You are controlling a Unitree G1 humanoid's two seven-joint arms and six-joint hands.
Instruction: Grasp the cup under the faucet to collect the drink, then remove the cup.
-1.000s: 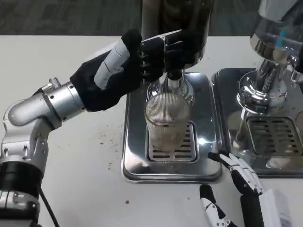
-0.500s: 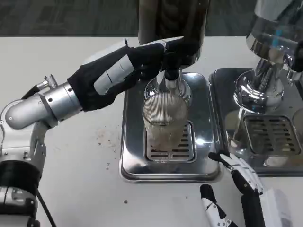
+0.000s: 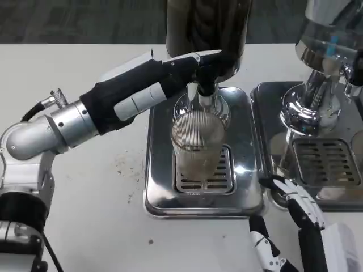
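Note:
A ribbed clear glass cup stands upright on the grate of a steel drip tray, directly under the faucet of a dark drink dispenser. Pale brown liquid seems to fill its lower part. My left hand, in a black glove, reaches in from the left above the cup, and its fingers close over the black faucet lever. It does not touch the cup. My right hand hovers at the tray's front right corner with its fingers spread, holding nothing.
A second chrome dispenser with its own drip tray stands close on the right, just behind my right hand. Small crumbs dot the white table left of the tray. Bare table lies to the left and front.
My left hand has flattened and stretched along the faucet lever, with its wrist lower than before. The right hand has moved slightly up and to the right. The cup has stayed in place.

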